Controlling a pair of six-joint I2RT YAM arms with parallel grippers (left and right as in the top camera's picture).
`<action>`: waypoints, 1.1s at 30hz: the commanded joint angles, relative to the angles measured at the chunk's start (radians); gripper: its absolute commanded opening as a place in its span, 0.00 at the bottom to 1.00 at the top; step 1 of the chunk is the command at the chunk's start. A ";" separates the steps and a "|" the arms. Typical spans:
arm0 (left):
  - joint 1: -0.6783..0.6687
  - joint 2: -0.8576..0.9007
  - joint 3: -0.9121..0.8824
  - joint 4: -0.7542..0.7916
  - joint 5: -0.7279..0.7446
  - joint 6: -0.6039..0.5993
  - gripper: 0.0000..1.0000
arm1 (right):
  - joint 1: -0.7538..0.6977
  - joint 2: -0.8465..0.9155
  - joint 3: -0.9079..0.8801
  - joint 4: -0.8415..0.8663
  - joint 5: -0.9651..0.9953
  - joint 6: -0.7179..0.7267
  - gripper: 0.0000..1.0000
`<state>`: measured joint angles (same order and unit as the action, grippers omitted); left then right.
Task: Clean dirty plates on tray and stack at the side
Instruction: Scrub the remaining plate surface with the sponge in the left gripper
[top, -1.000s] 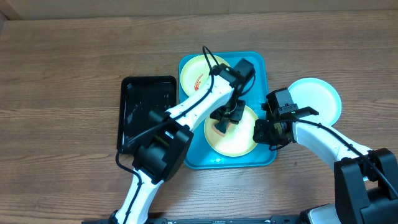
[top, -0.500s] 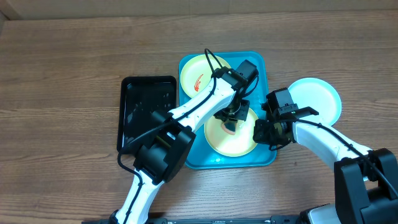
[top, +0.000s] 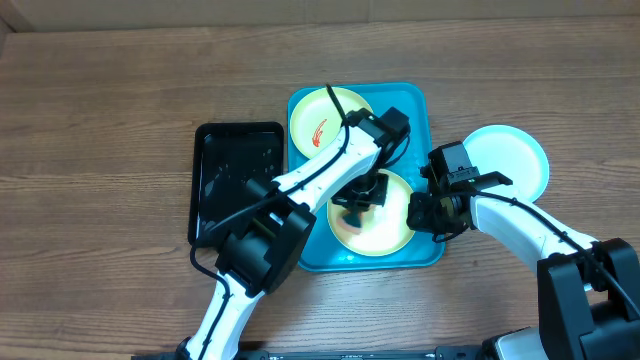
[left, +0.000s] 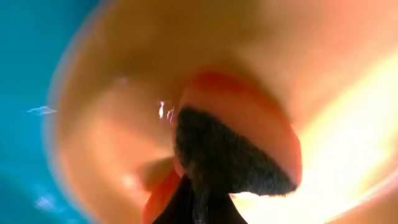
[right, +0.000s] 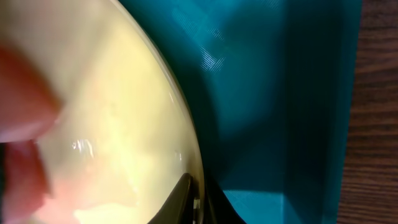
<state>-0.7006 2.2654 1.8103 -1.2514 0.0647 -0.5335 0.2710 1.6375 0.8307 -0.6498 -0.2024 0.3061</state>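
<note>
The turquoise tray (top: 415, 110) holds two pale yellow-green plates. The far plate (top: 322, 118) has a red smear. My left gripper (top: 358, 200) is shut on a dark sponge (top: 349, 214) and presses it on the near plate (top: 388, 232). In the left wrist view the sponge (left: 230, 149) fills the middle, flat on that plate (left: 112, 124), with the fingers (left: 199, 211) at the bottom edge. My right gripper (top: 416, 214) is shut on the near plate's right rim; the right wrist view shows its fingers (right: 196, 200) pinching the rim of the plate (right: 118, 118). The light blue plate (top: 512, 160) lies on the table at the right, no smear showing.
A black tray (top: 235, 180) lies on the wooden table just left of the turquoise tray. The left arm crosses over the black tray and the tray's left half. The turquoise tray's floor and wall (right: 280, 93) and a strip of table (right: 380, 124) show beside the held plate.
My left gripper has slid the sponge across the near plate, first right, then back left and nearer. The right gripper and the plates have not moved.
</note>
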 joint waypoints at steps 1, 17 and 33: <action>0.022 0.023 -0.007 -0.007 -0.218 -0.040 0.04 | 0.004 0.009 -0.013 -0.014 0.041 -0.019 0.07; 0.005 0.032 -0.007 0.245 0.167 0.014 0.04 | 0.004 0.009 -0.013 -0.017 0.041 -0.019 0.06; -0.006 0.080 -0.007 0.129 0.447 0.085 0.04 | 0.004 0.009 -0.013 -0.013 0.041 -0.018 0.04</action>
<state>-0.7010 2.3119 1.8088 -1.0966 0.4458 -0.4850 0.2707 1.6356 0.8310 -0.6552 -0.2043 0.3107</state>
